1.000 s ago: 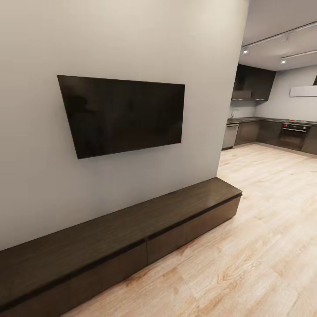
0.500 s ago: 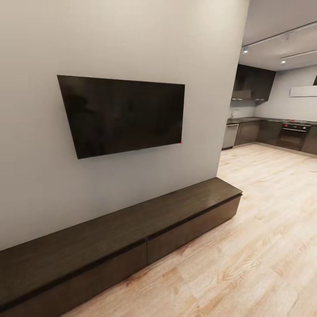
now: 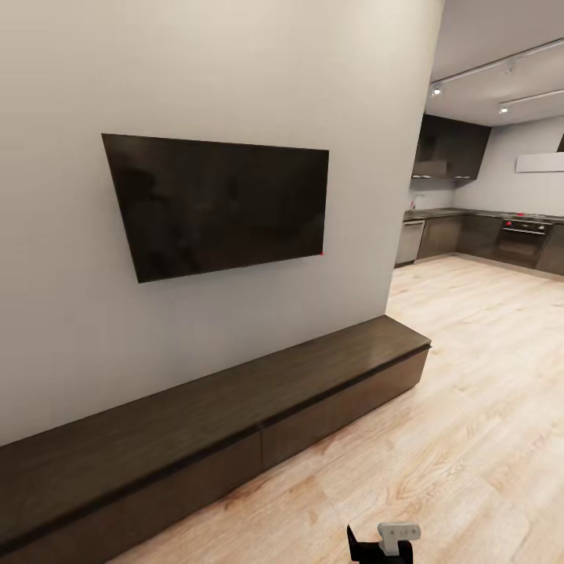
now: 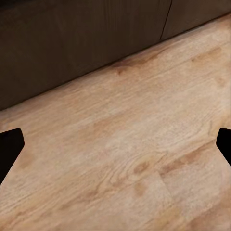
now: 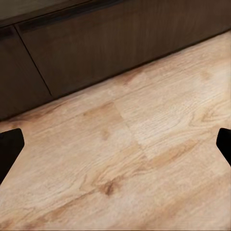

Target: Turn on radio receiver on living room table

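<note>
I'm facing the wall TV and dark cabinet, radio not spotted yet, both grippers spread wide and empty; turning carelessly risks clipping that cabinet.

Right hand spread wide, dark fingertips at the frame edges, light wood floor, dark wood cabinet beyond

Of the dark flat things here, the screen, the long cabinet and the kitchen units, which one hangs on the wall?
The black screen: it is mounted on the grey wall, off the floor. The long cabinet beneath it and the far kitchen units stand on the wood floor.
</note>
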`<state>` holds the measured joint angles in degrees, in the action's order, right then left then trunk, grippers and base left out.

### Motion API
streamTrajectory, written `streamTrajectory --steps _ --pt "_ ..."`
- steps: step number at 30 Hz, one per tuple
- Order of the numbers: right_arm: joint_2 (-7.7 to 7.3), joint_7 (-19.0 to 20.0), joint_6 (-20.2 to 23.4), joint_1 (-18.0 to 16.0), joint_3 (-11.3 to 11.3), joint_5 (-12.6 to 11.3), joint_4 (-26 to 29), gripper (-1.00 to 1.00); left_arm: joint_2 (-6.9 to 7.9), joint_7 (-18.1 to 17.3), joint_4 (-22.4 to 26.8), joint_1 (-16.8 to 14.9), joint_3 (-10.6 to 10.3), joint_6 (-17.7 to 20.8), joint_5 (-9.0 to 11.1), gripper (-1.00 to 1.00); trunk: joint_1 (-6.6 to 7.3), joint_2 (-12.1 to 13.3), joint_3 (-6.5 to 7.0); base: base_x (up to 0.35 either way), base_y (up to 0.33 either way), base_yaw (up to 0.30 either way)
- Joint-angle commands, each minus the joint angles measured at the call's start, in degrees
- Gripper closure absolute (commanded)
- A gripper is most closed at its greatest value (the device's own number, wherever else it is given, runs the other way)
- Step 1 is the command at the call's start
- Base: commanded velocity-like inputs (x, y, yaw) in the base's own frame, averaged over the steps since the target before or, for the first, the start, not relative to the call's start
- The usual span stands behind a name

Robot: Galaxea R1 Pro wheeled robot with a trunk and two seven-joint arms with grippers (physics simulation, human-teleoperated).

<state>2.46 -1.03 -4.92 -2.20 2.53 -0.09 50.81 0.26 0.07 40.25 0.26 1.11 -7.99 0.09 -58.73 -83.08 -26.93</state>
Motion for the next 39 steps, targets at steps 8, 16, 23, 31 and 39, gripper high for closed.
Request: streamTrajectory --steps 8,16,23,31,39 --pt "-0.06 0.0 0.0 0.0 -0.1 0.0 -0.3 -1.00 0.00 -0.1 -1.8 0.0 0.0 -0.3 -0.2 -1.00 0.00 0.0 0.00 0.000 0.000 -0.144" --pt "-0.08 0.0 0.0 0.0 -0.1 0.0 -0.4 -1.00 0.00 -0.1 -1.8 0.0 0.0 -0.3 -0.2 -1.00 0.00 0.0 0.00 0.000 0.000 -0.254" --pt "-0.09 -0.1 0.0 0.0 -0.1 0.0 -0.4 -1.00 0.00 -0.2 -1.8 0.0 0.0 -0.3 -0.2 -1.00 0.00 0.0 0.00 0.000 0.000 -0.256" --pt "-0.08 -0.1 0.0 0.0 -0.1 0.0 -0.4 -1.00 -0.04 -0.1 -2.4 0.0 0.0 -0.3 -0.2 -1.00 0.00 0.0 0.00 0.000 0.000 -0.256" --pt "-0.09 -0.1 -0.3 0.0 -0.1 0.0 -0.4 -1.00 -0.09 -0.1 -2.4 0.0 0.0 -0.3 -0.2 -1.00 0.00 0.0 0.00 0.000 0.000 -0.256"
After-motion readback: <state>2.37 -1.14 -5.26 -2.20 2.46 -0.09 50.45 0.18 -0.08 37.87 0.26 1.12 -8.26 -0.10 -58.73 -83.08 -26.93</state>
